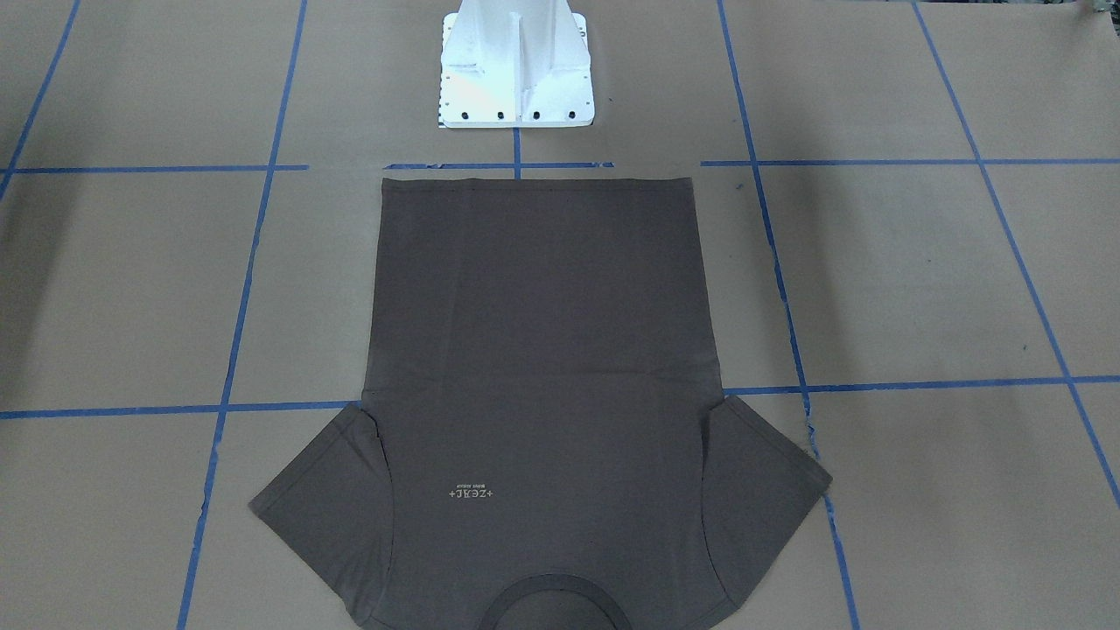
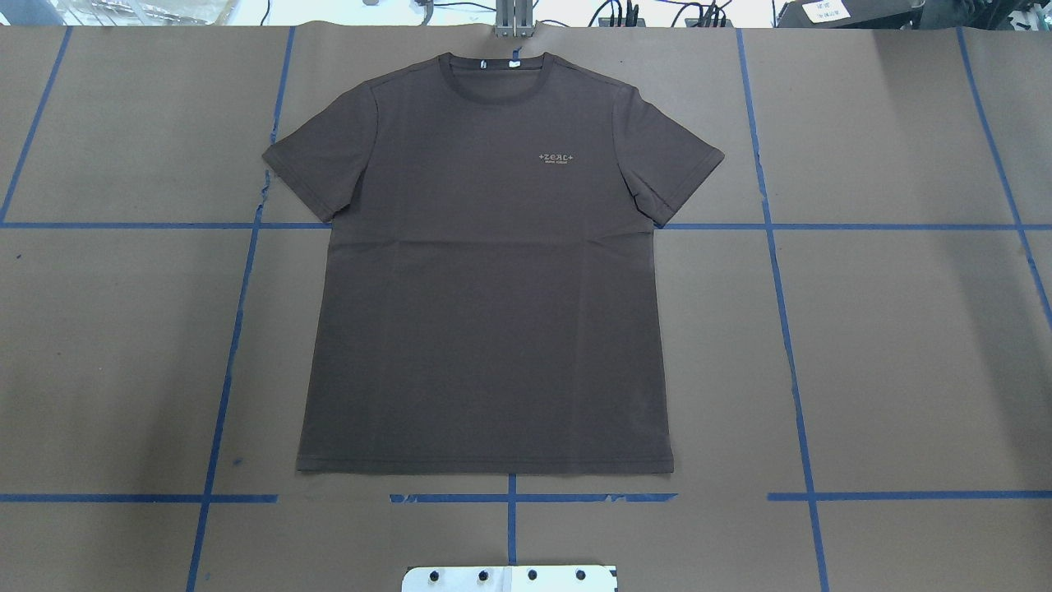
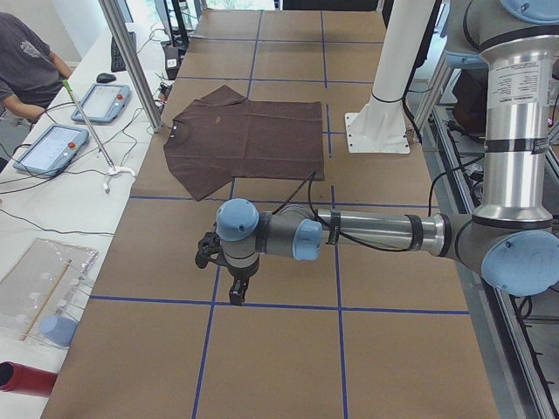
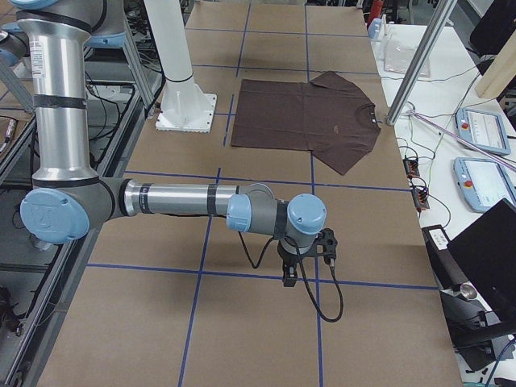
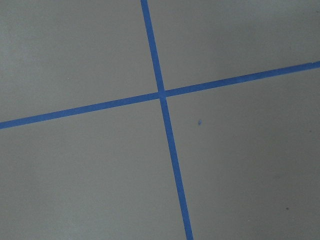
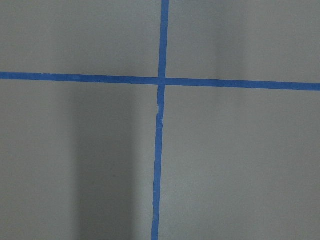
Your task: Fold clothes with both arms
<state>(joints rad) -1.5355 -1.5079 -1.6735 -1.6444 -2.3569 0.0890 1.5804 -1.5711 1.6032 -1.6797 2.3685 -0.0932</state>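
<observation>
The dark grey-brown T-shirt (image 2: pixel 489 271) lies flat and spread out, front up, in the middle of the table. Its collar points away from the robot's base and its hem is toward it. It also shows in the front view (image 1: pixel 538 394), the left view (image 3: pixel 244 135) and the right view (image 4: pixel 310 113). My left gripper (image 3: pixel 236 292) hangs over bare table far to the shirt's side; my right gripper (image 4: pixel 289 278) does the same on the other side. They show only in the side views, so I cannot tell whether they are open or shut. Both wrist views show only brown paper and blue tape.
The table (image 2: pixel 904 345) is covered in brown paper with a grid of blue tape lines. The white pedestal base (image 1: pixel 516 70) stands just behind the shirt's hem. An operator (image 3: pixel 26 70) and tablets (image 3: pixel 48 148) are at a side bench beyond the table.
</observation>
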